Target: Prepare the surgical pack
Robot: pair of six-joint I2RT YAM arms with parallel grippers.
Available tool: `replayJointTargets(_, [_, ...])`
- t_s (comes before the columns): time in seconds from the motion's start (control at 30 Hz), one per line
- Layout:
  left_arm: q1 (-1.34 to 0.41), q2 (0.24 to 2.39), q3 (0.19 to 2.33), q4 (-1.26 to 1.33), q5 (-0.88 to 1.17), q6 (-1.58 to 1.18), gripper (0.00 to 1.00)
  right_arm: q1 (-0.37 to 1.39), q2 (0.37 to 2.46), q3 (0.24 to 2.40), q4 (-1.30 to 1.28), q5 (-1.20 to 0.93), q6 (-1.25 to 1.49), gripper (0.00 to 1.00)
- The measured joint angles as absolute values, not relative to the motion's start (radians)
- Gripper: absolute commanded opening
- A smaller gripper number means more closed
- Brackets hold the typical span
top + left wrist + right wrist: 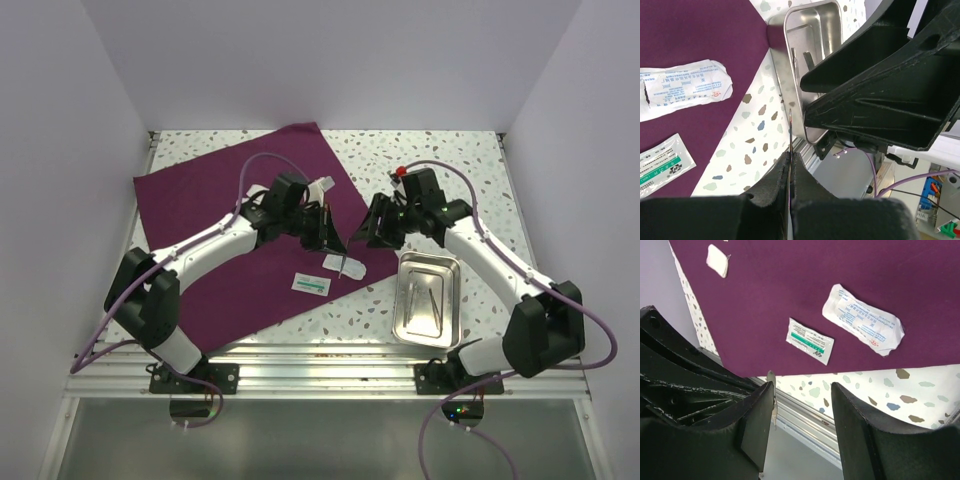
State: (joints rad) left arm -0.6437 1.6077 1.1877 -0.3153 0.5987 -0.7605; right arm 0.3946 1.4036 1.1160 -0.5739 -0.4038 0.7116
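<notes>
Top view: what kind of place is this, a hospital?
Probably a robot lab booth, not a hospital: plain walls box in a speckled table, left arm and right arm bolted to a metal rail, purple cloth and steel tray laid out.

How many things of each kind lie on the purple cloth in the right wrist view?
Packets: 2 (white-blue packet, green-white packet)
Gauze pad: 1
Total: 3
</notes>
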Motion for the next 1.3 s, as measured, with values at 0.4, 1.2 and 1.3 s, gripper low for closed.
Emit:
replayJointTargets(0.4, [-0.669, 1.608, 1.184, -0.312, 0.596, -0.767, 0.00, 0.448, 1.445, 1.118, -0.556, -0.409, 0.728, 0.49])
replayJointTargets(1.2, [-0.445, 1.491, 1.068, -0.511, 0.451, -0.764, 0.64, 0.414, 1.431, 1.138, -0.848, -0.116, 0.562, 0.00])
replayJointTargets(1.3, [-0.309, 1.464, 1.066, -0.612, 0.341, -0.748, 0.64, 0.322, 1.402, 1.069, -0.903, -0.058, 0.527, 0.00])
